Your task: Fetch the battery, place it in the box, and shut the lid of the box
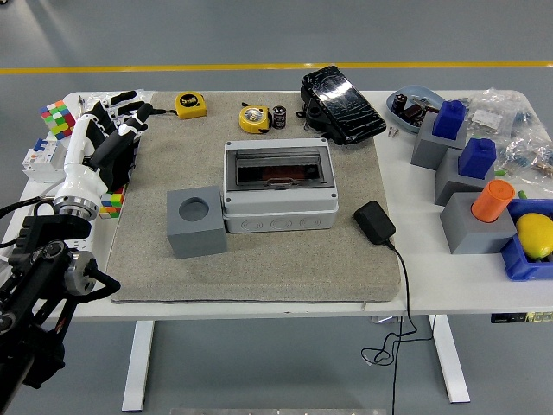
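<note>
1. Currently the left hand sits at the table's far-left corner, fingers spread and holding nothing; the arm comes up from the lower-left corner.
2. Right arm is not in view.
3. Battery: small black cylinder, upright, well to the right of the hand along the far edge. It stands just beside a yellow tape measure. The label is too small to read.
4. A second yellow tape measure lies nearer the hand, just right of its fingertips. A round mark on its face looks like "5m", but it is barely legible.
5. Box: grey, right of the hand and nearer the table's front edge, on the grey mat. Its clear lid looks down, with something reddish-brown inside.
6. A grey cube with a round hole on top touches the box's left side.
7. Black adapter with its cord lies right of the box.
8. Two colour-puzzle cubes: one left of the hand, one by the wrist.
9. Far right: grey blocks with blue caps, an orange cylinder and a yellow lemon in a blue tray.
</note>
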